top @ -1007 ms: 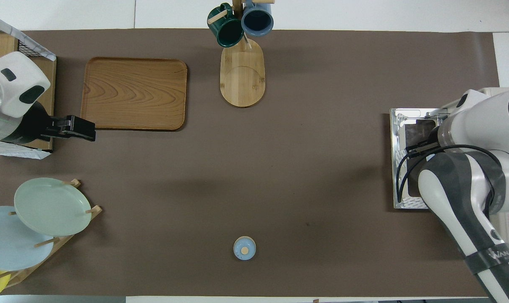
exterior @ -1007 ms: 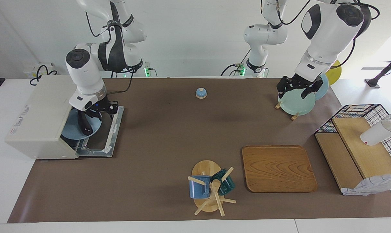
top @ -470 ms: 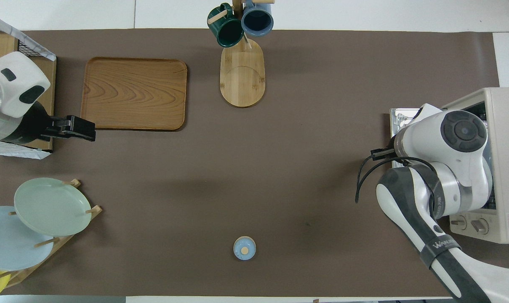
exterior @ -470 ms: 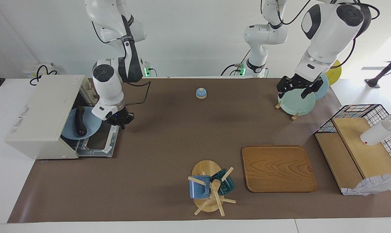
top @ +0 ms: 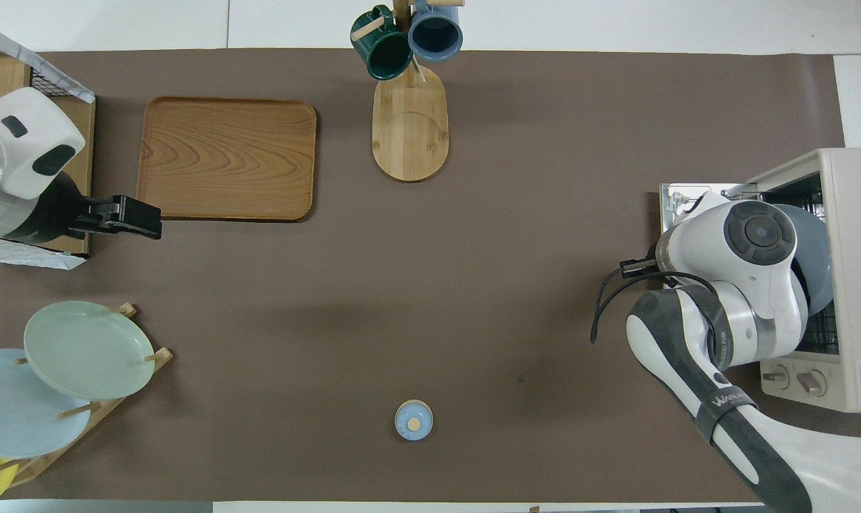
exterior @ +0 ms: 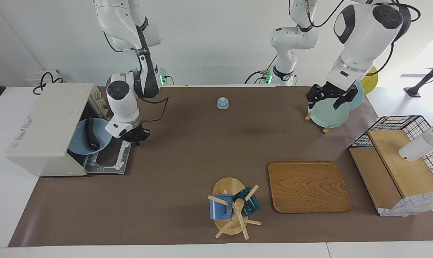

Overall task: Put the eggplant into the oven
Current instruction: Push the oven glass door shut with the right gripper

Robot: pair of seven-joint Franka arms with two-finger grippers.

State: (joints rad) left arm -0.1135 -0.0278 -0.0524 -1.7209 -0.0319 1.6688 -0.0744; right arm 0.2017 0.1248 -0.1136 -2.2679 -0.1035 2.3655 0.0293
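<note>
Right gripper over the drop-down door's edge, empty; finger state unclear. Left gripper waits over the mint plate, spread apart. One eggplant lies on one blue plate in the one oven. Two mugs, one tray.

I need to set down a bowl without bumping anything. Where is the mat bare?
The widest bare stretch lies between the bell, the mug rack and the oven. The wooden tray is also bare. It is crowded by the oven door, under the right gripper.
</note>
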